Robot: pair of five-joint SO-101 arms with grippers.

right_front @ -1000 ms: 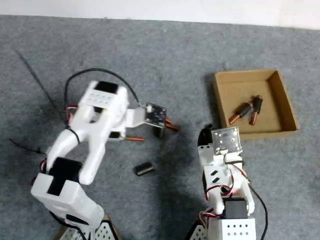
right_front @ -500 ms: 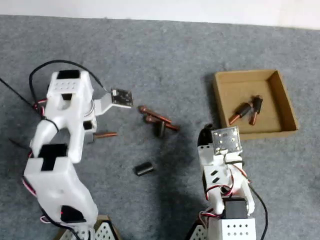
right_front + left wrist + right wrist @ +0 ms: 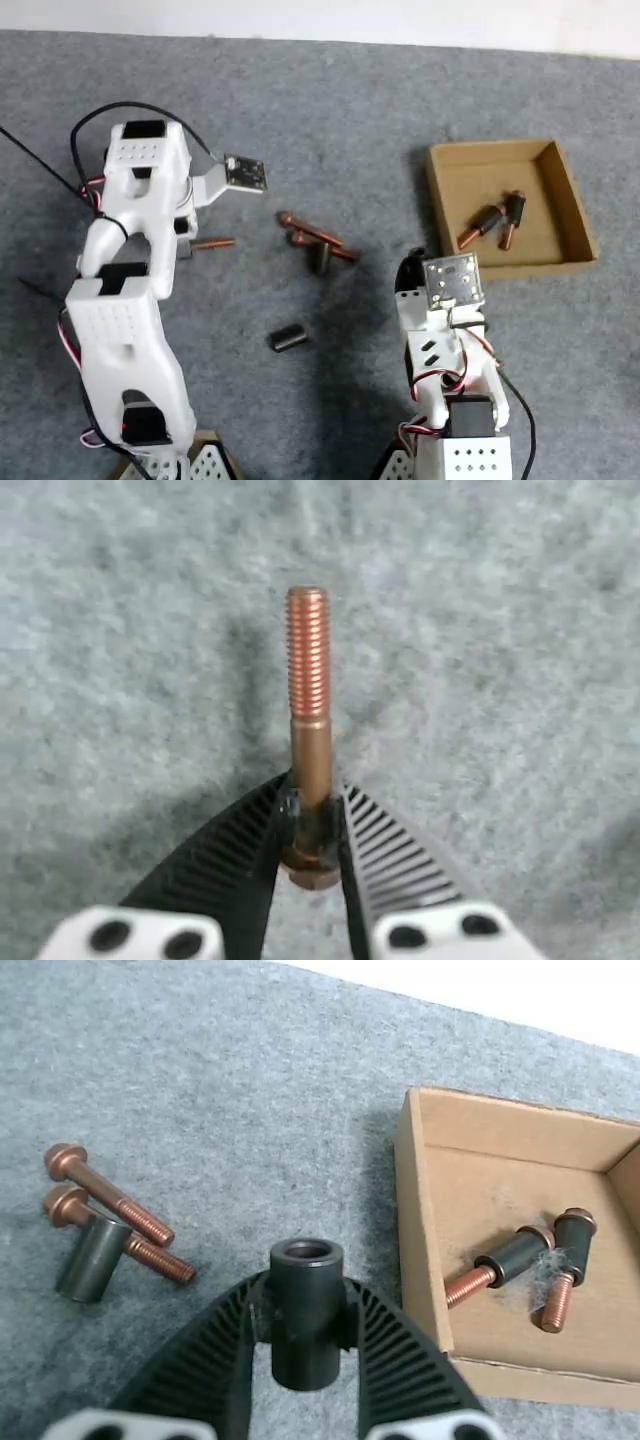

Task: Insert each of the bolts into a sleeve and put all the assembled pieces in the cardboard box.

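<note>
left gripper is clamped on a copper bolt at its head, toward the table's left edge. right gripper pinches an upright dark sleeve. two loose bolts and two spare sleeves sit mid-table. the cardboard box near the right edge holds two assembled pieces.

The grey cloth covering of the table is matt, fuzzy felt with a rough nap. The copper-coloured threaded metal bolt in the left gripper has a smooth, softly shining shank and fine ridged threads; the gripper's black fingers are ribbed matt plastic. The dark cylindrical metal sleeve in the right gripper is matt and smooth. A greyer metal sleeve beside two loose copper-coloured bolts has a dull sheen. The brown cardboard box is plain matt paperboard with raw edges, and grey lint clings to the assembled pieces inside. The arms' white shells are smooth, slightly glossy plastic.
</note>
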